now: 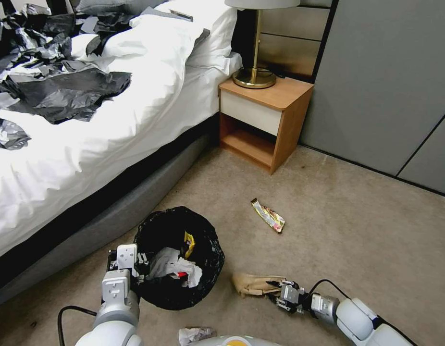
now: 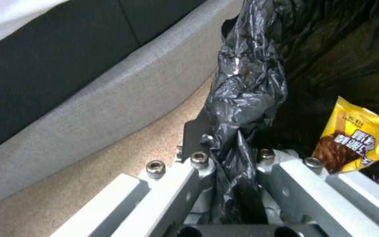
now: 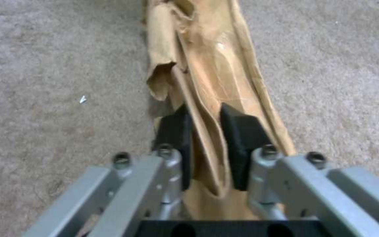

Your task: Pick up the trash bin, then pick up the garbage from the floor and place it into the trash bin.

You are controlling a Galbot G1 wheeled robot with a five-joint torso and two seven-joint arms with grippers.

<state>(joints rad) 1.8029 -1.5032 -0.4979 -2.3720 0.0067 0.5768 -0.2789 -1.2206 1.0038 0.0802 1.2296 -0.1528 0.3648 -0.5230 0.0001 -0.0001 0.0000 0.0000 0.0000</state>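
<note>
The trash bin [image 1: 180, 293], round with a glossy black liner, stands on the carpet beside the bed. My left gripper [image 1: 141, 265] is shut on its near rim, with the liner [image 2: 246, 89] bunched between the fingers [image 2: 194, 131]. Inside lie a yellow snack wrapper [image 2: 356, 138] and white tissues [image 1: 177, 266]. My right gripper [image 1: 274, 290] reaches low over the carpet, closing on a fold of the brown paper bag [image 3: 207, 65], which lies flat on the floor [image 1: 253, 283]. A foil snack wrapper [image 1: 268, 215] lies farther out. A crumpled tissue [image 1: 196, 334] sits close to my base.
The bed [image 1: 88, 158] with white sheets and black plastic sheets [image 1: 64, 93] runs along the left, its grey base [image 2: 110, 95] close to the bin. A wooden nightstand [image 1: 263, 120] with a brass lamp [image 1: 254, 72] stands ahead. A grey wall [image 1: 386, 81] closes the right.
</note>
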